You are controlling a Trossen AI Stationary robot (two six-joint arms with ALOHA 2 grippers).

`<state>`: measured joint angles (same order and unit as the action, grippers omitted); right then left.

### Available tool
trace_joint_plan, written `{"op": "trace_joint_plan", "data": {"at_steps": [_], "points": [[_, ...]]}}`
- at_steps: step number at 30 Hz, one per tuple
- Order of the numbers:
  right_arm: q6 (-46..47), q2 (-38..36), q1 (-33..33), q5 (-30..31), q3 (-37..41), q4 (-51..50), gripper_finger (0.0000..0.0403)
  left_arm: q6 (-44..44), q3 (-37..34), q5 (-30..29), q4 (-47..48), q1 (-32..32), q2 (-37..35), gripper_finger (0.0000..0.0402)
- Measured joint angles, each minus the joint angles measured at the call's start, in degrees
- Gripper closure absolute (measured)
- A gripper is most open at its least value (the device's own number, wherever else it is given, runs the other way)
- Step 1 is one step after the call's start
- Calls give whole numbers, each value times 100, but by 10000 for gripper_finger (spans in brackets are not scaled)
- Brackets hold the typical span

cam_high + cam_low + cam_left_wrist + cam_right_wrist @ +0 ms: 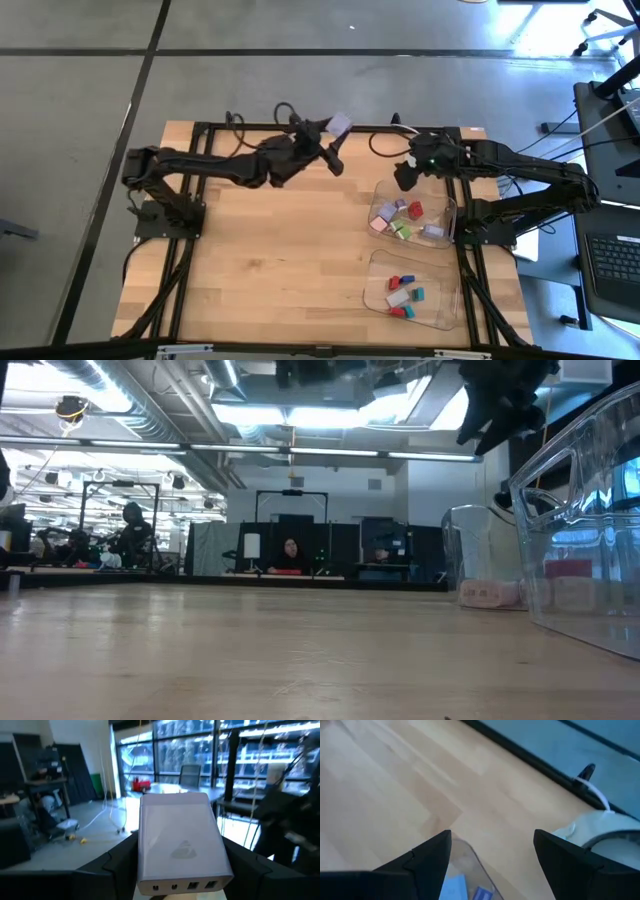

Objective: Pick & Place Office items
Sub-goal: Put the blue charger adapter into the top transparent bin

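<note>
My left gripper (335,143) is raised high over the table's far edge, pointing level, shut on a pale lavender block (180,840) with a row of ports on one end (340,123). My right gripper (492,850) hangs open, with nothing between its fingers, above the far left corner of the far clear tray (447,215), slanting down (405,178). That tray holds several small pieces, lavender, red, green and pink (402,220). The near clear tray (375,285) holds red, blue, teal and white pieces (404,295). My left gripper pinches the lavender block by its two opposite side faces (143,855) between its two fingers (117,862). The fingers lie level and point toward the table's far side. The block's port end (182,885) faces back toward the wrist. The block is lifted clear, high above the table.
A white tape roll (605,832) lies on the table near the far edge, beside the far tray. The bare wooden tabletop (270,260) spreads left of the trays. A black frame (200,128) runs round the table's edges.
</note>
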<state>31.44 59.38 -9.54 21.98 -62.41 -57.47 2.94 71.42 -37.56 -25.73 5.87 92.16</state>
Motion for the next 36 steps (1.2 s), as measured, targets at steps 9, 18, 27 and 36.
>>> {"op": "trace_joint_plan", "data": {"at_steps": [9,18,27,36], "points": [[-37,1,0,116,0,878,117,942,0,180,-850,-240,-245,190],[-8,1,0,112,0,1511,117,1899,0,688,-1007,-284,-245,189],[151,1,0,31,0,2232,117,3037,0,-53,-564,-278,-245,188],[236,172,-12,-847,-2,3395,117,2127,0,367,369,-117,-243,186]]}}
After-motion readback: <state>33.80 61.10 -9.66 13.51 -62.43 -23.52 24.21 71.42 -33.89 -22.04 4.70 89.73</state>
